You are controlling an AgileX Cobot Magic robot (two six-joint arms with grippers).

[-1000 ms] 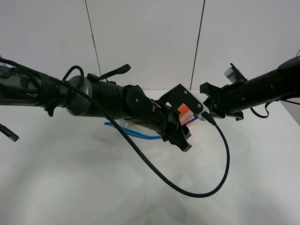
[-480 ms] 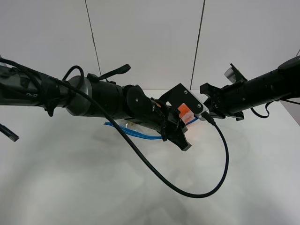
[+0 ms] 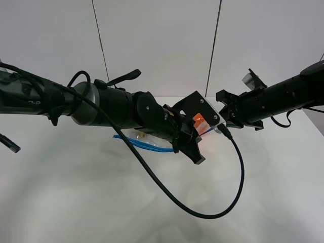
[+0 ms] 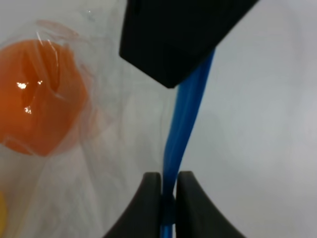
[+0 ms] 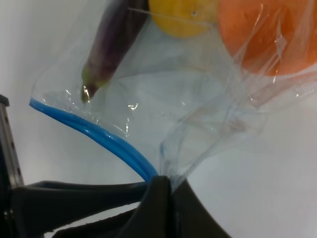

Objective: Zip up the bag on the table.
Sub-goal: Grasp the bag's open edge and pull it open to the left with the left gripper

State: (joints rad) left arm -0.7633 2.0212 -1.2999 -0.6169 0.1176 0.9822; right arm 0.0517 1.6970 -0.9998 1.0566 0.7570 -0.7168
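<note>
The clear bag (image 5: 163, 99) lies on the white table (image 3: 76, 202) under both arms. It holds an orange (image 5: 267, 34), a yellow pear (image 5: 181, 15) and a purple eggplant (image 5: 111, 44). My left gripper (image 4: 168, 198) is shut on the blue zipper strip (image 4: 184, 124), which runs away from its fingers toward the black body of the right gripper (image 4: 183, 34). My right gripper (image 5: 166, 186) is shut on the bag's corner at the end of the strip (image 5: 99, 131). In the high view the left gripper (image 3: 190, 148) reaches across the middle, and the strip (image 3: 144, 144) trails left of it.
A black cable (image 3: 212, 212) loops from the left arm over the table's front and up to the left gripper. A grey panelled wall (image 3: 157, 45) stands behind the table.
My left gripper has closed on the blue strip. The hanging cable loop has swung a little. The right arm has held still.
</note>
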